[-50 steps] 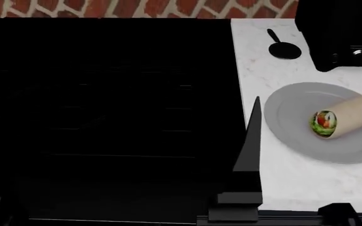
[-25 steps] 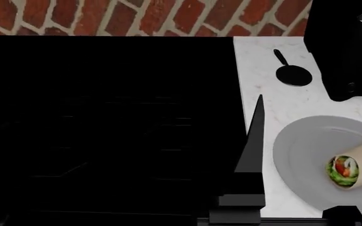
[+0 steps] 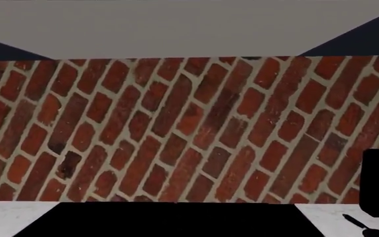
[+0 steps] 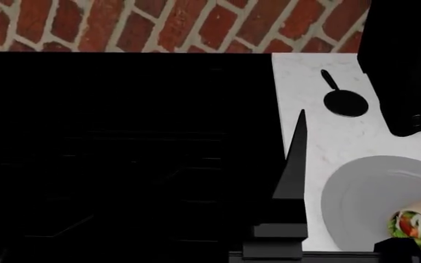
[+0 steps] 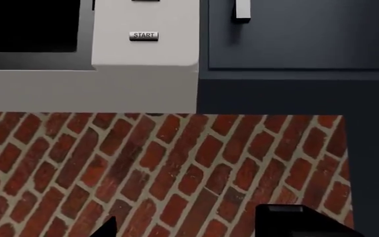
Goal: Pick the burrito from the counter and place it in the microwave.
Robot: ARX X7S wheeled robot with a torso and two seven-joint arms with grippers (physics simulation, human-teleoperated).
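The burrito [image 4: 414, 227] lies on a grey plate [image 4: 357, 197] on the white counter [image 4: 320, 137], at the head view's bottom right, partly cut by the frame edge. Its cut end shows green and red filling. My right gripper [image 4: 371, 118] is open and empty. One black finger [image 4: 295, 159] stands left of the plate along the stove's edge, apart from the burrito. In the right wrist view the gripper [image 5: 183, 227] faces the brick wall below the microwave [image 5: 143, 74], which has a START button. My left gripper's jaws do not show against the black stove.
A flat black stove top [image 4: 123, 153] fills the left. A black ladle [image 4: 342, 98] lies on the counter behind the plate. A black appliance [image 4: 404, 66] stands at the right. A brick wall [image 4: 159, 24] runs behind. A dark blue cabinet [image 5: 295, 34] hangs beside the microwave.
The head view has moved forward: the plate, burrito and ladle slid down the picture and more brick wall shows. The right gripper's finger keeps its place in the view.
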